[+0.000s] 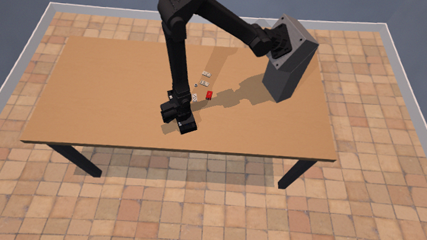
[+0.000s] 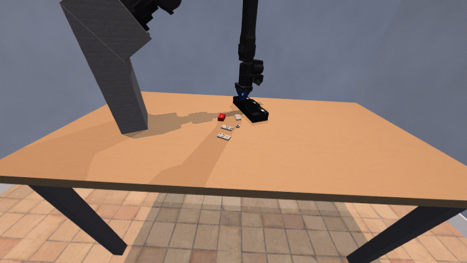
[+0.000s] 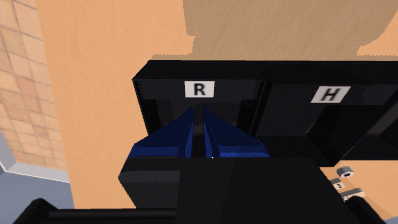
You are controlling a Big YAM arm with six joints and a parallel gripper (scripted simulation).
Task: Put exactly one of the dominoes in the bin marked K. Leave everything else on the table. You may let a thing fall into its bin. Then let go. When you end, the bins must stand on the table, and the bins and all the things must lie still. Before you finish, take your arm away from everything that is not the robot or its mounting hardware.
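Wooden table (image 1: 108, 87) on dark angled legs (image 1: 75, 159), standing on terracotta tile floor (image 1: 201, 214). Pale curb (image 1: 14, 69) rims the floor; blue-grey walls (image 2: 359, 48) behind.

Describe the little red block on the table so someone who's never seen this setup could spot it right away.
Start at the tall grey pedestal that carries the arm, and follow its shadow across the wooden table toward the row of black bins. The red block lies there, beside three pale dominoes. It is the only red thing on the table, and it is boxier than the flat dominoes.
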